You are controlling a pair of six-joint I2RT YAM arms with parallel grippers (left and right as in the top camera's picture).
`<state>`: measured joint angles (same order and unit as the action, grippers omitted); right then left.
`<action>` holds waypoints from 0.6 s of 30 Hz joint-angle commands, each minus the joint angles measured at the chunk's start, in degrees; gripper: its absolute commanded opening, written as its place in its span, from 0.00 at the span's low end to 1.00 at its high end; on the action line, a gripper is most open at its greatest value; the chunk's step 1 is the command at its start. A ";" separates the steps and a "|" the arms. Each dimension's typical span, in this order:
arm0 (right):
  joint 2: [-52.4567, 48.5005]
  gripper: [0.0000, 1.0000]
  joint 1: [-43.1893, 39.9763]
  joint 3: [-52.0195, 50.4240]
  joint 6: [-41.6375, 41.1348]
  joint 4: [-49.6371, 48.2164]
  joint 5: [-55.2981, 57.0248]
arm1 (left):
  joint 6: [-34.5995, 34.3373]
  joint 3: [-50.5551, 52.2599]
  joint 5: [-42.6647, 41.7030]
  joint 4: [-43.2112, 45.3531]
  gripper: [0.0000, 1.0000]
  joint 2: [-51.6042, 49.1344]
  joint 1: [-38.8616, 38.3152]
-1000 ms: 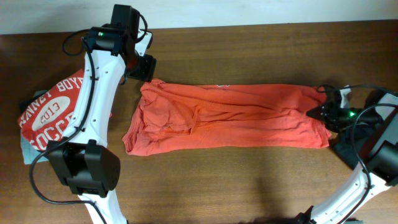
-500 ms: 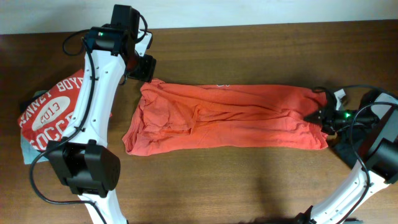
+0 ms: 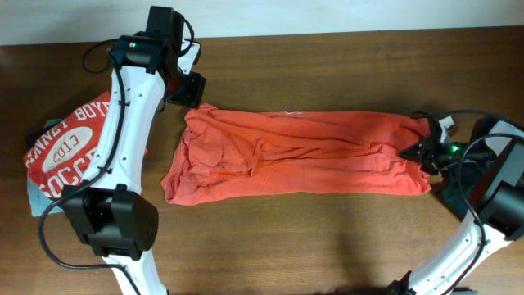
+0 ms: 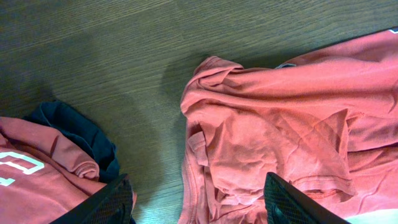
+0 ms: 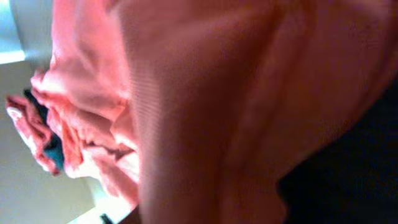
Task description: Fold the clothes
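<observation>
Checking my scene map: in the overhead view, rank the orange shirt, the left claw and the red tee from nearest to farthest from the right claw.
From the right claw:
1. Orange shirt: its right end is at the claw.
2. Left claw: by the shirt's other end.
3. Red tee: farthest, at the far left.

Lab: robot arms (image 3: pixel 123 106), wooden table (image 3: pixel 327 238)

An orange-red shirt (image 3: pixel 299 156) lies stretched across the wooden table (image 3: pixel 327 238). The right gripper (image 3: pixel 416 152) meets one end; a red tee (image 3: pixel 61 152) lies past the other.
</observation>
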<state>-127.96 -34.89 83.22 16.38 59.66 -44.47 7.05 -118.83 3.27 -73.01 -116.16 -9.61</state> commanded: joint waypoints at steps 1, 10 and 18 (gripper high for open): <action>-4.50 0.18 1.07 -1.53 -3.41 -1.09 10.62 | 0.33 -0.92 0.20 -0.15 0.67 -0.20 -0.13; 1.20 0.04 -1.53 10.38 -3.52 10.69 12.46 | 0.35 -0.92 0.24 -1.03 0.67 -0.17 -0.09; 10.14 0.04 -1.44 26.93 -10.97 17.62 25.92 | 0.33 -0.94 4.35 -3.69 0.66 0.35 -0.07</action>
<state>-124.36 -35.97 103.68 8.93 76.36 -24.38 7.05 -118.83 4.84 -76.18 -116.16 -9.61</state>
